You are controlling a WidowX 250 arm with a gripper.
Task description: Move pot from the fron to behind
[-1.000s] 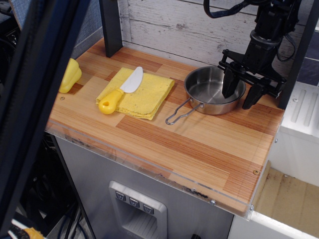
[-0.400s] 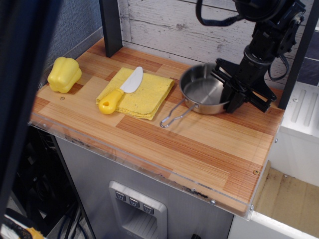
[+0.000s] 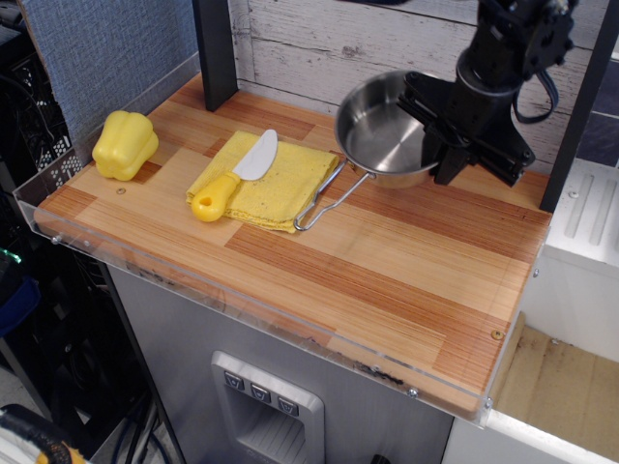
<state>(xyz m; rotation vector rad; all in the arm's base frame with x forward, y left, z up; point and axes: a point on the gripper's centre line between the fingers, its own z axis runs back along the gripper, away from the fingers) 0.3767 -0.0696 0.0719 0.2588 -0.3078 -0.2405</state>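
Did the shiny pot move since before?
Yes. The pot, held by the gripper, has lifted and tilted, moving left toward the yellow cloth; its handle now hangs over the cloth's edge.

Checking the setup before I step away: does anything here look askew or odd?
Only the pot: it hangs tilted off the table, gripped at its right rim by the gripper, handle drooping toward the yellow cloth. Nothing looks spilled or damaged.

Shiny steel pot (image 3: 382, 130), yellow cloth (image 3: 276, 184) (plain), wood-striped table (image 3: 387, 280), black gripper (image 3: 447, 135).
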